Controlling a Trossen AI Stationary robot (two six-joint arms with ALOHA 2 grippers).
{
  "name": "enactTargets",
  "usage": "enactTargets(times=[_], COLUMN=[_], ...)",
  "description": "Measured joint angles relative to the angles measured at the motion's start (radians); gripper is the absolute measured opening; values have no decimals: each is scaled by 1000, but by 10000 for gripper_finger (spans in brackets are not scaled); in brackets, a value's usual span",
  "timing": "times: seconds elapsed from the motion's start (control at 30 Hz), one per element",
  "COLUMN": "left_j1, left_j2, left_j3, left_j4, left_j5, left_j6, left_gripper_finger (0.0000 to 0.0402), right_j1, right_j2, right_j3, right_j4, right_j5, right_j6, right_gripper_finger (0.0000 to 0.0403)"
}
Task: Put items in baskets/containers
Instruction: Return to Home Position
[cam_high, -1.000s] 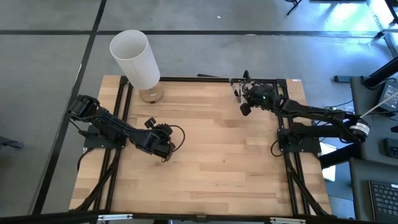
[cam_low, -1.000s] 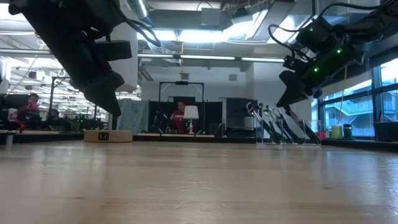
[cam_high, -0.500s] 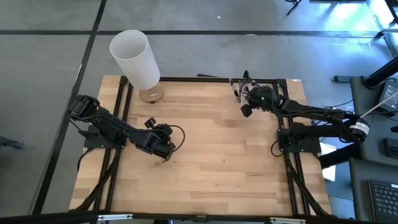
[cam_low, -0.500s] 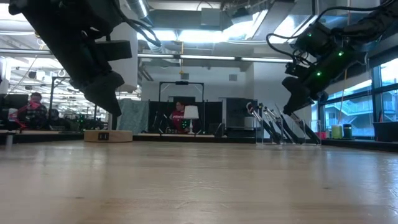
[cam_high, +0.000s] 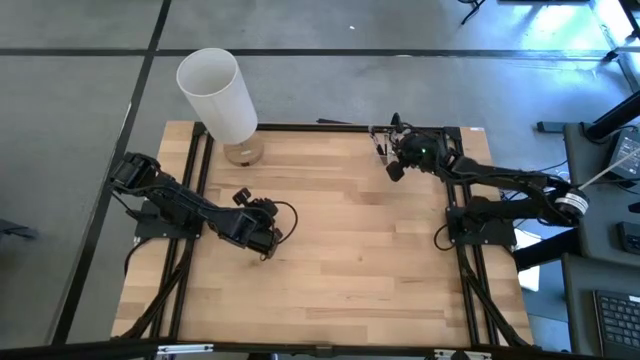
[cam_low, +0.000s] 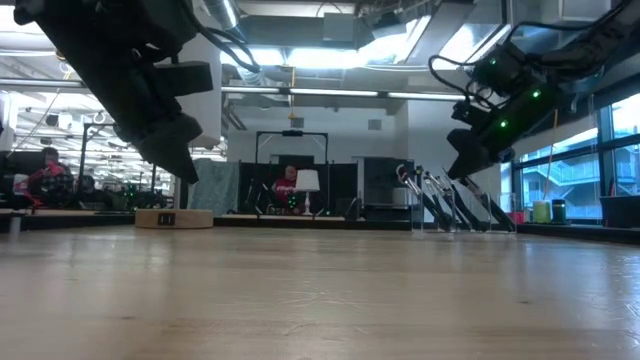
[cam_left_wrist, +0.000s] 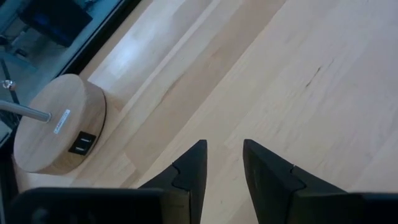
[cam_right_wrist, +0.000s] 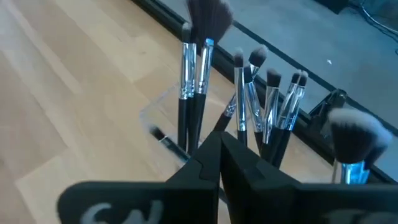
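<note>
Several makeup brushes (cam_right_wrist: 268, 106) with black handles and silver ferrules stand bristles-up in a small clear holder (cam_right_wrist: 157, 111) at the table's far right (cam_high: 383, 139). In the low view they lean in the holder (cam_low: 447, 208). My right gripper (cam_right_wrist: 220, 142) is shut with nothing in it, just on the near side of the holder (cam_high: 393, 172). Whether it touches a brush, I cannot tell. My left gripper (cam_left_wrist: 222, 157) hangs over bare wood left of the table's middle (cam_high: 266, 243), its fingers a little apart with nothing between them.
A tall white cylinder (cam_high: 218, 94) on a round wooden base (cam_left_wrist: 57, 129) stands at the table's far left. A black frame rail (cam_high: 300, 127) runs along the far edge behind the holder. The middle and near part of the wooden table (cam_high: 340, 270) is bare.
</note>
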Motion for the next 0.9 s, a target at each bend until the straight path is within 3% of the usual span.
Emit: enactTargets(times=[0.2,0.3,0.4,0.7,0.9], left_j1=[0,0,0,0,0], left_j2=[0,0,0,0,0], left_j3=[0,0,0,0,0], left_j4=[0,0,-1,-1,0], left_j5=[0,0,0,22,27], left_j6=[24,24,24,1,-3], left_gripper_finger=[98,100,98,99,95], right_j1=[-15,-4,10,14,-1], right_j2=[40,20,-18,-131,-130], right_j3=[0,0,0,0,0], right_j4=[18,28,45,-63,-200], right_j5=[37,103,105,-152,-169], right_j6=[-40,-65,-84,-98,-99], right_gripper_finger=[9,9,9,9,8])
